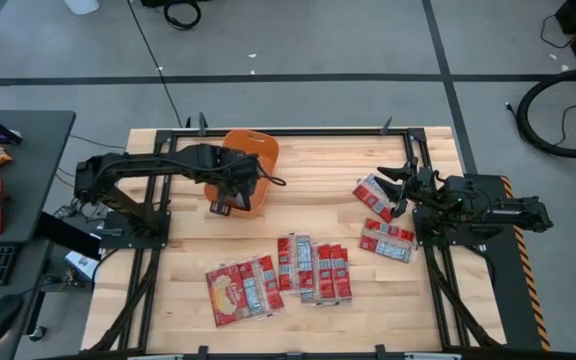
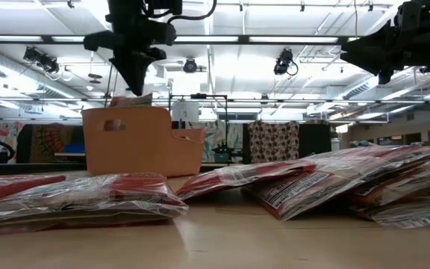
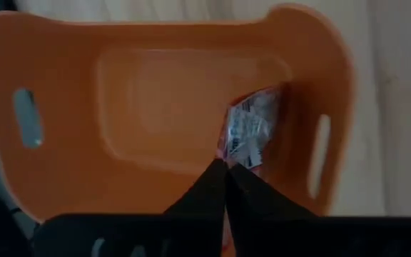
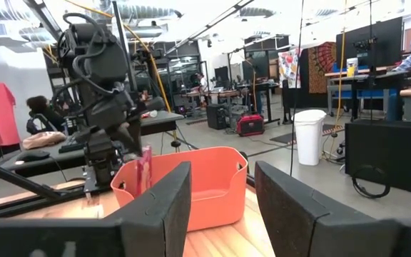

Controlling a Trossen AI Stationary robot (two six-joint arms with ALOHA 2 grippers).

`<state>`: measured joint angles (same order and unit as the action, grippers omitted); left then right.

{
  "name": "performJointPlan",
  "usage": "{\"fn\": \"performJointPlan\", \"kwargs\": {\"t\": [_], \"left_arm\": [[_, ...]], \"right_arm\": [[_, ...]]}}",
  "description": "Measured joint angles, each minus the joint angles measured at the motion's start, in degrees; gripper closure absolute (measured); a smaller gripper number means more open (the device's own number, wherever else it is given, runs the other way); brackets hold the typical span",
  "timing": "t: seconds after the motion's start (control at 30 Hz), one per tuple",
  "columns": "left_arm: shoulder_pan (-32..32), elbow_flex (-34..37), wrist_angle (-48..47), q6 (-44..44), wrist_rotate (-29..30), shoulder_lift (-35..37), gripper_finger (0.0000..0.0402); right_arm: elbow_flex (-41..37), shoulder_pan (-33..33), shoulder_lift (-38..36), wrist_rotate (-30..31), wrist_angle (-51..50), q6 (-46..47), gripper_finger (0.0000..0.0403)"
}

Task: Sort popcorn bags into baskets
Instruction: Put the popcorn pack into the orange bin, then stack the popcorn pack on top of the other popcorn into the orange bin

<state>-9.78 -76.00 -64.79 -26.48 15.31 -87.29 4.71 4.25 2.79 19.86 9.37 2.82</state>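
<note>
My left gripper (image 1: 233, 190) hangs over the orange basket (image 1: 258, 148), fingers pointing down, shut on a red and white popcorn bag (image 3: 250, 128). The bag's top shows just above the basket rim (image 2: 131, 99) in the low view. My right gripper (image 1: 393, 188) is open and raised above the table's right side, over a loose bag (image 1: 376, 195), touching nothing. Several more bags lie flat on the table: a group near the front (image 1: 238, 285), a row in the middle (image 1: 313, 270), and two at the right (image 1: 386, 240). My left gripper (image 3: 225, 175) pinches the popcorn bag by its upper edge (image 3: 232, 158) between the two shut fingers, coming from above and pointing down. The bag (image 4: 145, 171) hangs upright below the fingers, inside the basket (image 4: 205, 178) next to one end wall.
The basket (image 2: 125, 142) stands on the far left part of the wooden table (image 1: 308, 160), with handle slots in its end walls. Bare wood lies between the basket and the right arm. Beyond the table are a desk, cables and a workshop room.
</note>
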Motion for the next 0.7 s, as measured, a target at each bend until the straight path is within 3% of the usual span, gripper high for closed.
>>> {"fn": "performJointPlan", "kwargs": {"t": [0.27, 0.4, 0.5, 0.7], "left_arm": [[0.00, 1.45, 3.06, 0.60, 2.52, 0.00, 0.0284], [0.30, 0.22, 3.56, 4.06, 6.88, -0.02, 0.0243], [0.37, -1.84, 3.74, 6.96, 9.82, 0.00, 0.0225], [0.37, -5.66, 5.12, 16.78, 7.65, 0.00, 0.0217]], "right_arm": [[0.00, 0.01, 0.00, 0.00, -0.01, -0.03, 0.0243], [0.00, 0.01, 0.00, 0.00, -0.02, -0.03, 0.0243], [0.00, 0.00, 0.00, 0.00, -0.02, -0.03, 0.0243], [0.00, 0.00, 0.00, 0.02, -0.02, -0.03, 0.0243]]}}
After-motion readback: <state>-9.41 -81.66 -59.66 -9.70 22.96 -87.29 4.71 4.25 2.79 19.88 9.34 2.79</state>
